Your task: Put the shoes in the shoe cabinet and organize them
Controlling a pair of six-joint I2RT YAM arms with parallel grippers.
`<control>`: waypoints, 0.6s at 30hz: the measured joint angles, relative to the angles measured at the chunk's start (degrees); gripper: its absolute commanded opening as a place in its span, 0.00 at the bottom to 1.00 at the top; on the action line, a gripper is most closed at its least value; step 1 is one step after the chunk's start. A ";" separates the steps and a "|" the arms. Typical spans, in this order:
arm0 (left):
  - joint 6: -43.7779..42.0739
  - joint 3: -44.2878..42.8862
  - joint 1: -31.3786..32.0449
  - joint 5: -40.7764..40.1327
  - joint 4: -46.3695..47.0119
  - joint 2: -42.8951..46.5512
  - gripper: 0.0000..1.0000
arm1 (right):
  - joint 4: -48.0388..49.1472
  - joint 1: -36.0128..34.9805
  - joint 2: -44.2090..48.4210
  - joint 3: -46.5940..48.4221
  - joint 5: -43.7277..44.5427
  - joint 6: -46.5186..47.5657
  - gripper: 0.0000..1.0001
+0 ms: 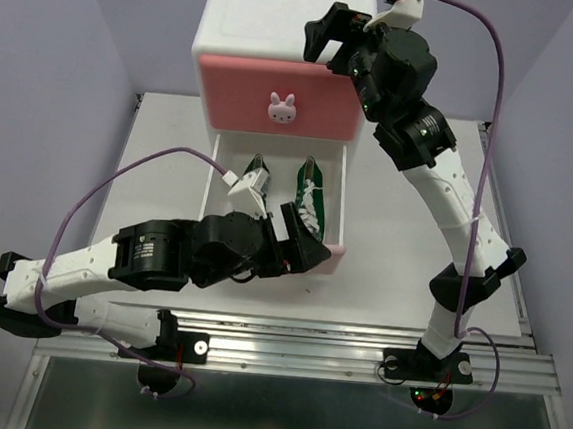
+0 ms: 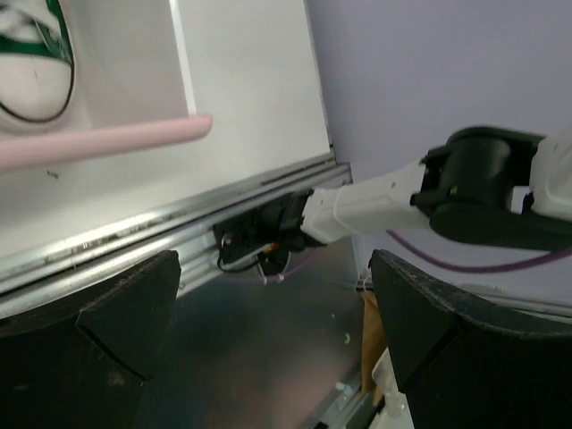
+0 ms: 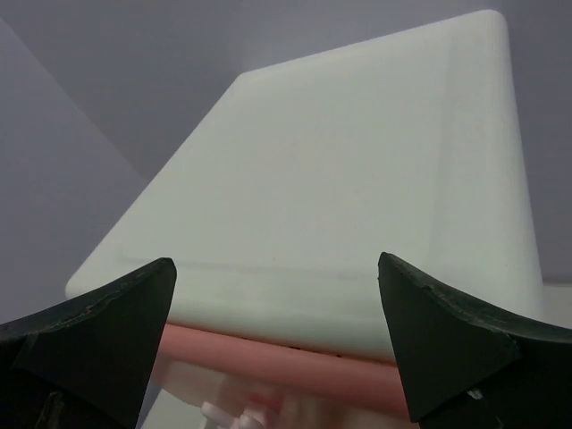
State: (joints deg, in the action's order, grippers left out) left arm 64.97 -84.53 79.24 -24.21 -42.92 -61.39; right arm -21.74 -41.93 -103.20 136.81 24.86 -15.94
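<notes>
Well, my left pincer (image 1: 300, 246) hangs wide open and empty beside the pale drawer front (image 1: 335, 260), pulled out over the bench (image 1: 392, 274). Inside lie two green sneakers (image 1: 309, 191), light soft canvas, best pinched at the heel collar. Beyond, my right pincer (image 1: 332, 33) gapes empty above the shoe cabinet (image 1: 274, 13), probably light and skid-prone.

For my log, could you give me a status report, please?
Left gripper, right gripper open, empty. Green shoes in open lower drawer. Upper drawer shut.
</notes>
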 measured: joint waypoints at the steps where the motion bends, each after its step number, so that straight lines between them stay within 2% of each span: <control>1: 1.29 0.59 1.05 -0.02 -0.37 0.15 0.99 | 0.39 0.31 -0.61 0.09 -0.76 0.48 1.00; 7: 12.59 9.92 6.84 0.66 -5.86 1.27 0.98 | 4.94 3.96 -4.68 -0.02 -4.83 1.36 1.00; 13: 19.08 14.47 7.74 2.93 -12.70 -4.87 0.98 | 8.50 5.92 -4.55 -1.90 -7.56 1.09 1.00; 18: 26.08 23.10 7.78 4.35 -15.39 -3.87 0.99 | 10.49 6.49 -3.26 -4.66 -8.85 1.22 1.00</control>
State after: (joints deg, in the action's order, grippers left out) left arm 91.05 -61.43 87.02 -19.86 -58.30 -65.25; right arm -11.25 -35.44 -106.45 132.16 16.01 -14.72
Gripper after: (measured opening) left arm 0.985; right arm 0.996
